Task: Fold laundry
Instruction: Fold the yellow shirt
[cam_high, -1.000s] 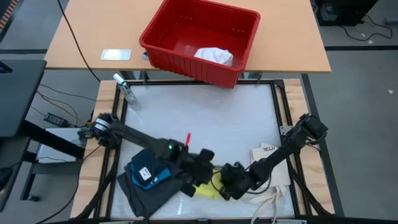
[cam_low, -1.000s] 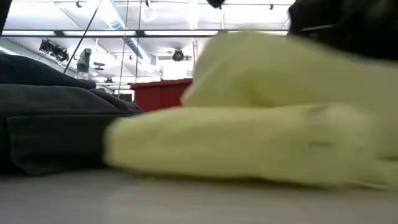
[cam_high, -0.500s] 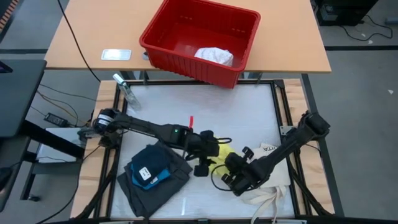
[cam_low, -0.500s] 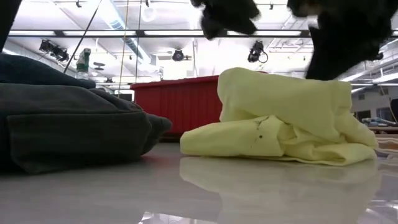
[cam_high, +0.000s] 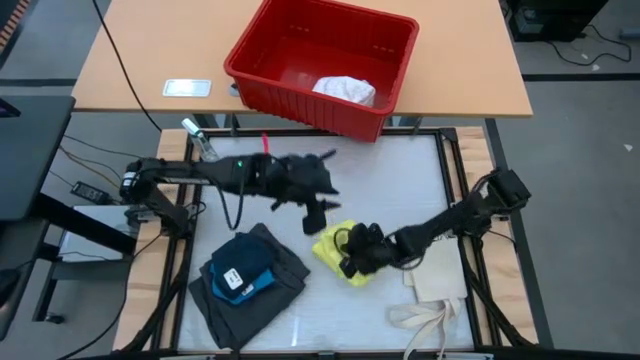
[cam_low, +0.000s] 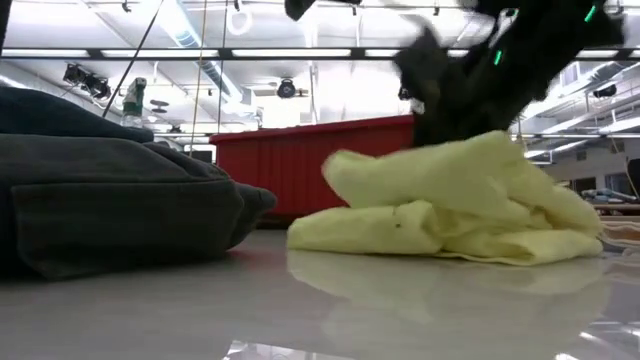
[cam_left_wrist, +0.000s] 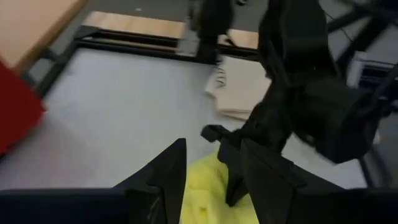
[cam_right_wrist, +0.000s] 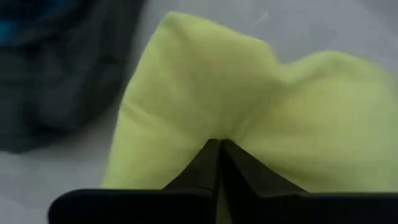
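A yellow cloth lies crumpled on the white table, right of centre and toward the near side. My right gripper comes in from the right and is shut on it; the cloth fills its wrist view. My left gripper hangs open above the table just beyond the cloth, with nothing between its fingers. Dark grey shorts with a bright blue piece on top lie at the near left. A white cloth sits in the red bin. My right gripper pinches a raised fold of the yellow cloth between its two shut fingers, with creases running to the fingertips. The fingers slant down from the table's right side. The pinched part stands a little raised; the rest of the cloth lies on the table.
A cream tote bag with long straps lies at the near right, under the right arm. The red bin stands on the wooden desk beyond the table's far edge. A small clear bottle stands at the far left corner.
My left gripper has risen from the yellow cloth and swung toward the far edge, still open. My right gripper has moved toward the far edge and leftward with the yellow cloth, which has slid along the table away from the near edge.
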